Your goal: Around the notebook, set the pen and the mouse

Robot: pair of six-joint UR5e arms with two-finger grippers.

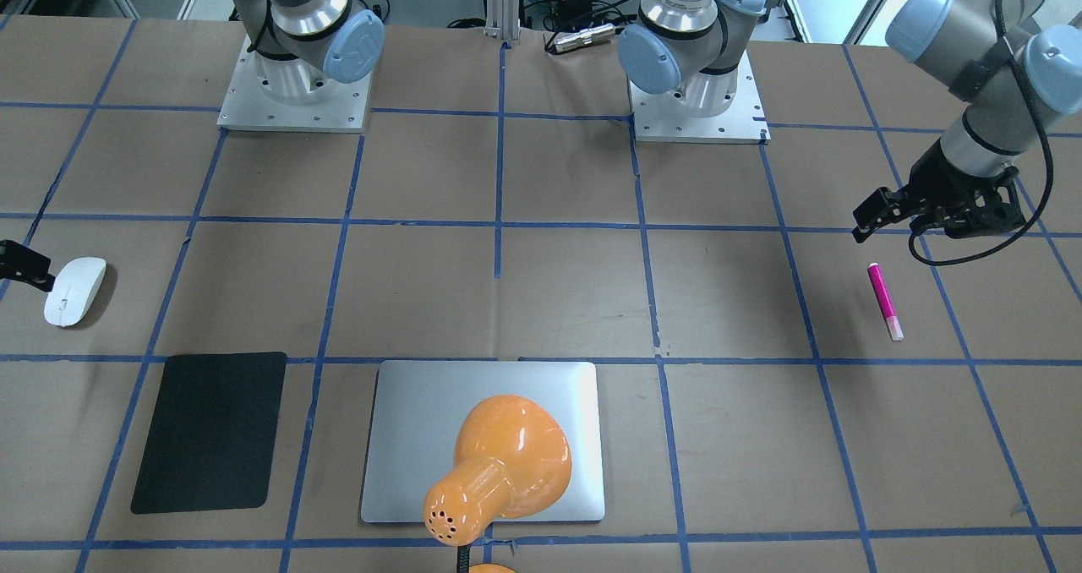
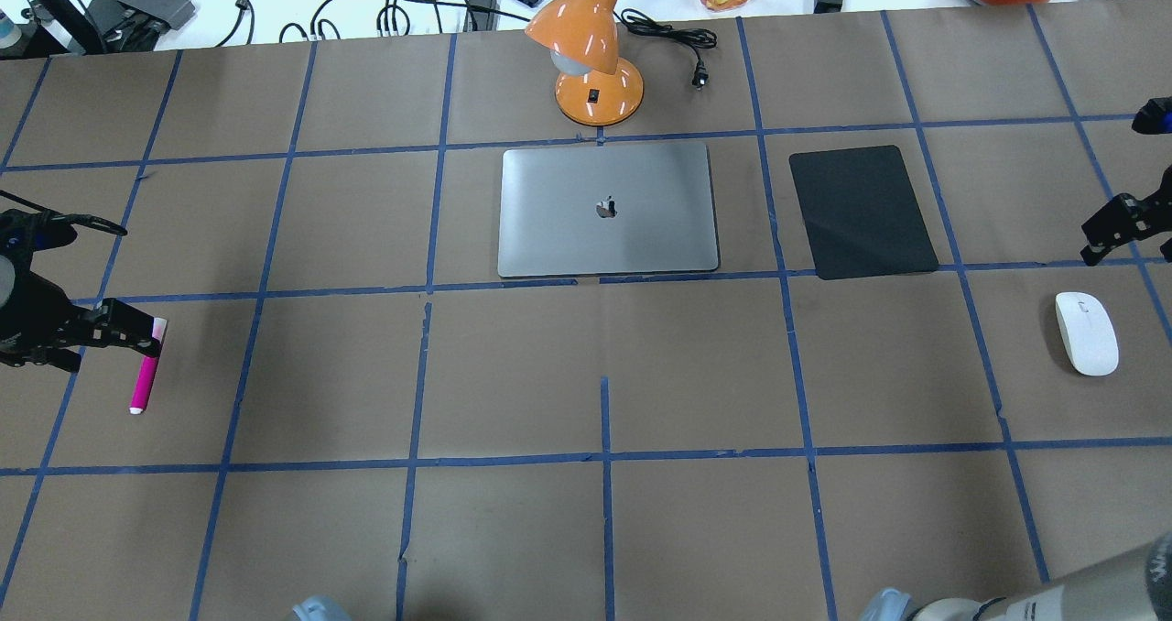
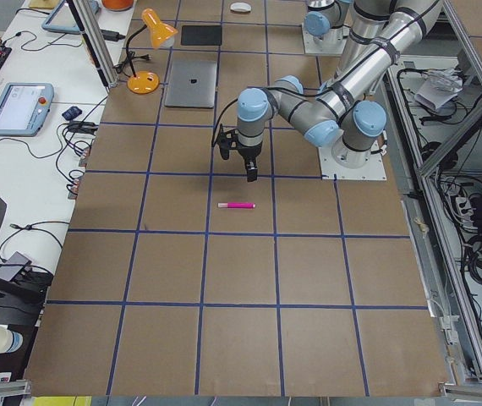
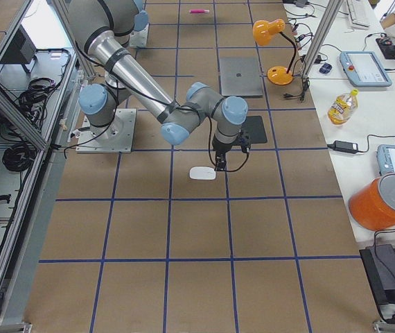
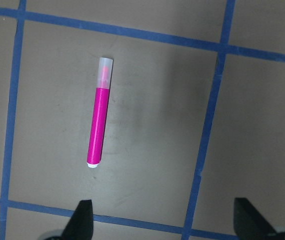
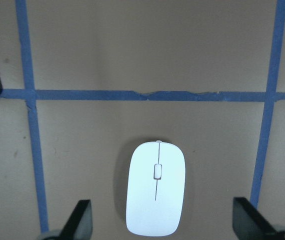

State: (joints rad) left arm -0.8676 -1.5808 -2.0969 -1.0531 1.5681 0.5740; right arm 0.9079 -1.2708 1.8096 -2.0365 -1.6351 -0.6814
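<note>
The pink pen (image 5: 99,114) lies flat on the brown table, ahead and to the left of my left gripper (image 5: 165,220), which hovers above it, open and empty. In the overhead view the pen (image 2: 146,369) is at the far left, beside that gripper (image 2: 128,328). At the far right rests the white mouse (image 2: 1086,332); my right gripper (image 6: 162,220) hangs open over the mouse (image 6: 156,195) with nothing held. The silver notebook (image 2: 606,209) lies closed at the table's far middle, apart from both.
A black mat (image 2: 861,211) lies right of the notebook. An orange desk lamp (image 2: 591,62) stands behind the notebook, its head leaning over it. Both arm bases (image 1: 294,91) sit at the robot's side. Cables and a bottle lie beyond the far edge.
</note>
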